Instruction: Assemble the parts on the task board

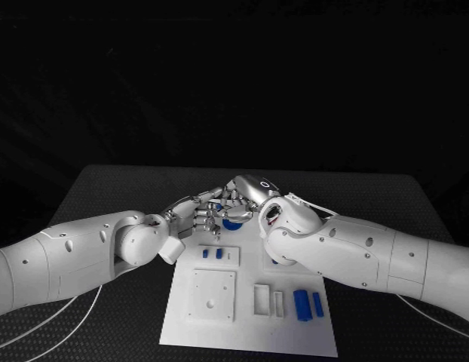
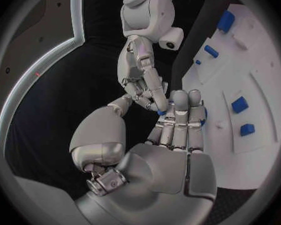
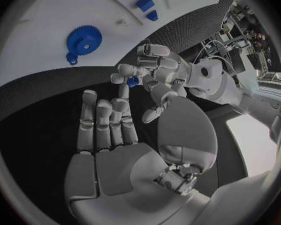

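Observation:
The white task board (image 1: 219, 317) lies in the middle of the table. Both hands meet above its far end. My left hand (image 1: 197, 215) pinches a small blue part (image 3: 133, 81) at its fingertips (image 3: 123, 78). My right hand (image 1: 254, 197) faces it with its fingers (image 3: 106, 122) stretched out, one tip close under that part, nothing in its grasp. A blue gear (image 3: 84, 39) lies on the board just below the hands, partly hidden in the head view (image 1: 232, 223). In the left wrist view the right hand (image 2: 140, 72) reaches down to the left fingertips (image 2: 178, 105).
Two small blue blocks (image 1: 213, 254) sit in a holder on the board's left side. Two long blue pieces (image 1: 308, 305) lie at its near right beside white slotted blocks (image 1: 262, 299). A white square plate (image 1: 213, 294) sits on the board. Cables (image 1: 39, 320) trail beside both arms.

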{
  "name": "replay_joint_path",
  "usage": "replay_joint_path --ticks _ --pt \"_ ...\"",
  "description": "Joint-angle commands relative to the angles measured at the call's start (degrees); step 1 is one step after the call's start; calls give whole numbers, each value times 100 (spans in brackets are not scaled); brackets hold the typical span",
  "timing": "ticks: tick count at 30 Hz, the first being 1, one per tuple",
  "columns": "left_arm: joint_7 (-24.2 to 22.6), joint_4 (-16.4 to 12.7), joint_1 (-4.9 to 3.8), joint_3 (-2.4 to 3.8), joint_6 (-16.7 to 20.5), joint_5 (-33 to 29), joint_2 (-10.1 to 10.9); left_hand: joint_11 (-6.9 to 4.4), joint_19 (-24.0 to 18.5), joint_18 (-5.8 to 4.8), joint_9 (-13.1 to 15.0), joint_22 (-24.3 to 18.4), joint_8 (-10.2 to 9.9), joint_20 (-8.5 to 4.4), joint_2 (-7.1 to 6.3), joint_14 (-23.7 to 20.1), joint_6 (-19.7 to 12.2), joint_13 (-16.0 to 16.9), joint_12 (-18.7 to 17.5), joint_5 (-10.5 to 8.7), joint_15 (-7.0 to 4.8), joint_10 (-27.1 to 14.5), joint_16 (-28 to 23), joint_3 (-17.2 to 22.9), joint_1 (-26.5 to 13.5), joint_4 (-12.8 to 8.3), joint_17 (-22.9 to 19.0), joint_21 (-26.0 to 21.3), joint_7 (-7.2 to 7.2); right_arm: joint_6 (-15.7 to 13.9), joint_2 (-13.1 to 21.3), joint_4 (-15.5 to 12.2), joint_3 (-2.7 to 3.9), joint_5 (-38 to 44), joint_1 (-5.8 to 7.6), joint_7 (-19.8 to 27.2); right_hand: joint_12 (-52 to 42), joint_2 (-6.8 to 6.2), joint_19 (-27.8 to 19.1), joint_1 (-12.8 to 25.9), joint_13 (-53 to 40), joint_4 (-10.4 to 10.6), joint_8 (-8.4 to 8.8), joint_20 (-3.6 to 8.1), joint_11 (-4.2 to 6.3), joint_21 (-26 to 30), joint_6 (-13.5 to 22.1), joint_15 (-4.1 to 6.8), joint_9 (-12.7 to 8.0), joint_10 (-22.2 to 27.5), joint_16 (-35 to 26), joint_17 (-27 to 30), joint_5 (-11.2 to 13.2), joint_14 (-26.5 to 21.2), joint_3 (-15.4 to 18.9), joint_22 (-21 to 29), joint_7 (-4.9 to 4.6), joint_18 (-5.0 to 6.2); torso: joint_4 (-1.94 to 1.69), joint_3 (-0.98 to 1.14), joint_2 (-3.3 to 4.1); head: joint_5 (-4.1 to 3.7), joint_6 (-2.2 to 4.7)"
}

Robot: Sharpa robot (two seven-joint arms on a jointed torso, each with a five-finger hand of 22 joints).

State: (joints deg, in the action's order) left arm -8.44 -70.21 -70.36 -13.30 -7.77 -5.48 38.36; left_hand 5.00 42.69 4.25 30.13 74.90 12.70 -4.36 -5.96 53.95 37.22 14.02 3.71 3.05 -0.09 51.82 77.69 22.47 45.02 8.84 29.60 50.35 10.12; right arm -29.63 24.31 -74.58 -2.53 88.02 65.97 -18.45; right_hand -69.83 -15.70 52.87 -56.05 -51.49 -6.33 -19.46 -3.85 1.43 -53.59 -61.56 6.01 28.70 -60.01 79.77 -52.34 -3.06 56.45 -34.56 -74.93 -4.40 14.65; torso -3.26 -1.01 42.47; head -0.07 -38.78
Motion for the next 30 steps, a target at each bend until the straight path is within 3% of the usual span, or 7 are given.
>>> replay_joint_path --ticks 1,6,11,28,30 --pt "-57 -26 -5 8 -44 -3 -11 145 26 83 -2 20 26 -122 -4 43 17 -9 10 -22 16 -119 9 -42 60 7 -9 -30 58 56 -6 -14 -3 92 -14 -12 -35 63 -6 -122 -14 -48 -36 50 38 -29 -78 22 21 -39 30 -9 27 16 -72 -70 5 35 -1 2 0 -5 0" --pt "-53 -28 -5 8 -55 -3 -6 143 27 84 -1 21 28 -121 1 43 18 -22 9 -22 16 -115 8 -47 67 6 -10 -32 54 36 0 -19 -3 105 -19 5 -41 207 21 -455 -21 -128 -76 81 73 -47 -154 45 48 -67 49 -10 27 31 -362 -61 42 35 1 1 1 -3 -2" --pt "-46 -27 -5 8 -76 -3 -5 142 28 85 -1 21 31 -120 7 43 21 -32 10 -22 15 -110 8 -52 75 4 -12 -35 51 36 -1 -27 -3 139 -20 4 -40 246 27 -664 -26 -215 -89 80 93 -59 -187 54 60 -80 58 -9 27 37 -581 -59 62 35 0 0 -1 -7 1" --pt "-39 -17 -5 8 -81 0 3 141 30 87 -1 25 41 -119 19 43 28 -86 8 -22 14 -94 5 -81 121 -21 -19 -44 45 -3 8 -24 -3 156 -24 -45 -16 199 22 -810 -31 -301 -82 50 84 -79 -202 55 77 -87 60 5 27 36 -975 -50 52 35 0 5 1 -11 5" --pt "-37 -15 -5 8 -80 0 6 142 31 87 -1 25 41 -118 18 43 27 -90 7 -22 14 -94 5 -84 122 -21 -19 -45 46 -9 9 -23 -3 96 -24 -14 -8 133 17 -784 -30 -298 -71 43 72 -80 -183 52 76 -82 57 9 28 32 -1012 -48 39 35 0 4 0 -11 6"
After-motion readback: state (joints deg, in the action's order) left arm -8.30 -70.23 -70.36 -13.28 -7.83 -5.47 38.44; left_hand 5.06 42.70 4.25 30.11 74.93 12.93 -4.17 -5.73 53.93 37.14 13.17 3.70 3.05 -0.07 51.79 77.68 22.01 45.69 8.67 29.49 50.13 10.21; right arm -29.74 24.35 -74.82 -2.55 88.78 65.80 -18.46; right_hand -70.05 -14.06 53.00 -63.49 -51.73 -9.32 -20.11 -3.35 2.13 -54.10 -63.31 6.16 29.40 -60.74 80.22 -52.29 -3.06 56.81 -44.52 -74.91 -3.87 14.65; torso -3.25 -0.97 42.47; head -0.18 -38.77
